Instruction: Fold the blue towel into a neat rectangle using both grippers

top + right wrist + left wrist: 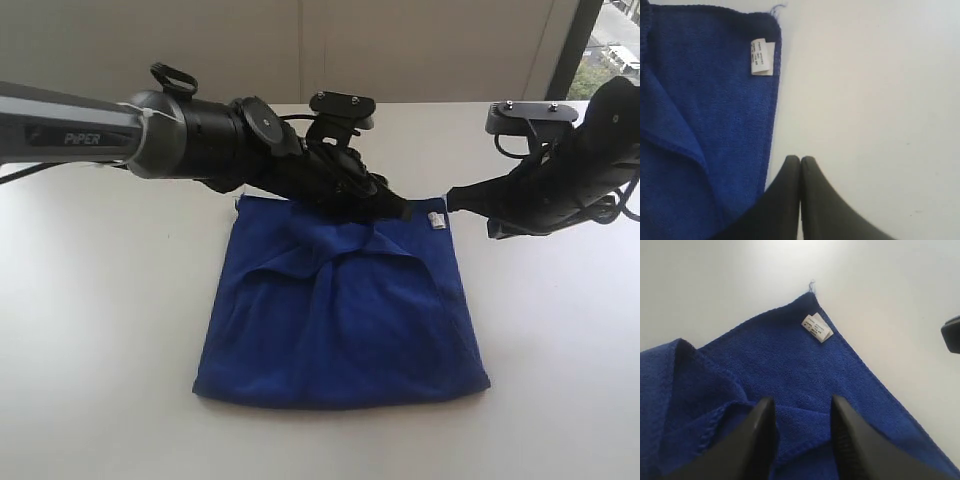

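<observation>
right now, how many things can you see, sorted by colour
blue: 1, the towel
black: 2, the left end effector and the right end effector
white: 2, the label and the table
total: 5

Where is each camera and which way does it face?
Exterior: raised, looking across the table and blue towel at left arm and right arm.
Left wrist: on left arm, looking past the open left gripper onto towel.
Right wrist: past the shut right gripper onto towel edge.
Shared: both wrist views show the white label.

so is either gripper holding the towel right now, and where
Nothing held: left gripper open over the blue towel, right gripper shut empty beside its edge.
</observation>
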